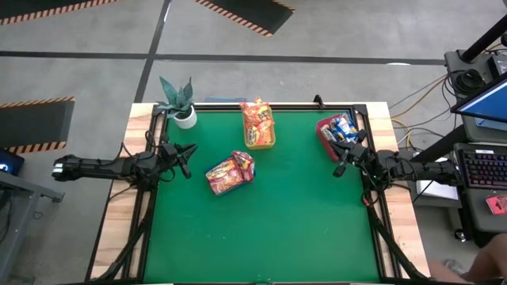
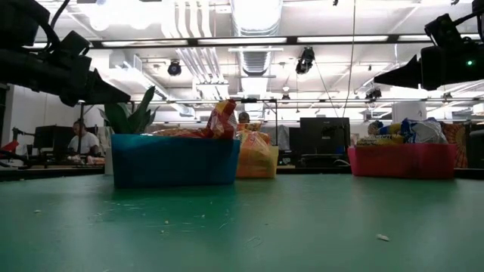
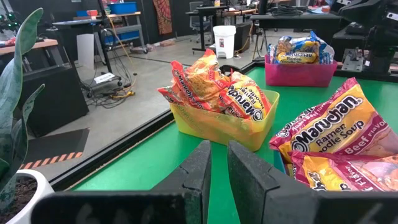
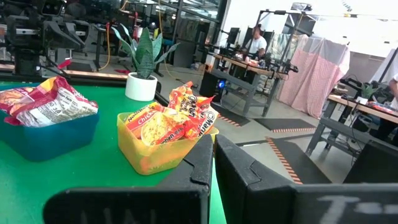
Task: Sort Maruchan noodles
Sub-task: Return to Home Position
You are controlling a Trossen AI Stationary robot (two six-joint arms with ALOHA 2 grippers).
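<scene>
Orange-yellow noodle packets (image 1: 257, 119) stand piled in a yellow bin (image 3: 217, 127) at the far middle of the green table. Red-pink packets (image 1: 228, 170) lie in a blue bin (image 2: 174, 162) near the table's middle. Blue-edged packets (image 1: 342, 127) fill a red bin (image 2: 401, 162) at the far right. My left gripper (image 1: 188, 152) hovers shut and empty, left of the blue bin. My right gripper (image 1: 339, 158) hovers shut and empty, just near of the red bin. No loose packet shows on the table.
A potted plant (image 1: 178, 99) in a white pot stands at the table's far left corner, close behind my left gripper. A black frame (image 1: 269, 105) runs round the green mat. Bare green mat (image 1: 261, 229) fills the near half of the table.
</scene>
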